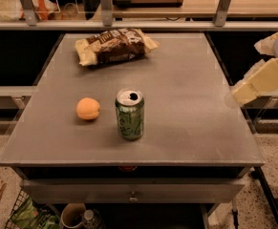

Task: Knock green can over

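The green can [130,114] stands upright near the front middle of the grey table [191,94]. It has pale swirly markings and a silver top with a dark drinking hole. My gripper [260,80] is a pale cream shape at the right edge of the camera view, above and beyond the table's right edge. It is well to the right of the can and does not touch it.
A round orange fruit [88,109] lies just left of the can. A brown and cream snack bag [113,45] lies at the back of the table. A railing and a shelf run behind the table. A drawer front sits below the front edge.
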Controlling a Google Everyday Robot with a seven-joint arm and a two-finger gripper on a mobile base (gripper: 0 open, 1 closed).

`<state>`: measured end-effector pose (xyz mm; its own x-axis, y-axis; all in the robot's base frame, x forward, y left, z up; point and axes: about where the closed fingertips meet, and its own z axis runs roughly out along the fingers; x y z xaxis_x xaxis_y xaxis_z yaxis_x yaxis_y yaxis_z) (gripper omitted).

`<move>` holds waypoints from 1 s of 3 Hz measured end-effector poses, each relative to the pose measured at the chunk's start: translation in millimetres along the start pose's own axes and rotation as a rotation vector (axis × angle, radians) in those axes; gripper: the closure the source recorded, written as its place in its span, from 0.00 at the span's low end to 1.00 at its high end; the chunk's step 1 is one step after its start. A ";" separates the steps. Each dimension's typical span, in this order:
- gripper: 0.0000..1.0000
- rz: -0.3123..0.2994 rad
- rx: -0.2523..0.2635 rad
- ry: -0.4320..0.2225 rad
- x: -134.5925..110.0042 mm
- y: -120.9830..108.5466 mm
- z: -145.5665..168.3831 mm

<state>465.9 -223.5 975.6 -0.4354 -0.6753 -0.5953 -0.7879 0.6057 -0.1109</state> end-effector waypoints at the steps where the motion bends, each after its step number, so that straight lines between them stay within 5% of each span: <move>1: 0.00 0.021 0.004 -0.239 -29.1 -2.1 7.3; 3: 0.00 -0.055 -0.150 -0.605 -118.9 57.8 20.5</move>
<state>481.1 -99.6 1023.6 -0.1031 -0.3192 -0.9420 -0.8741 0.4811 -0.0673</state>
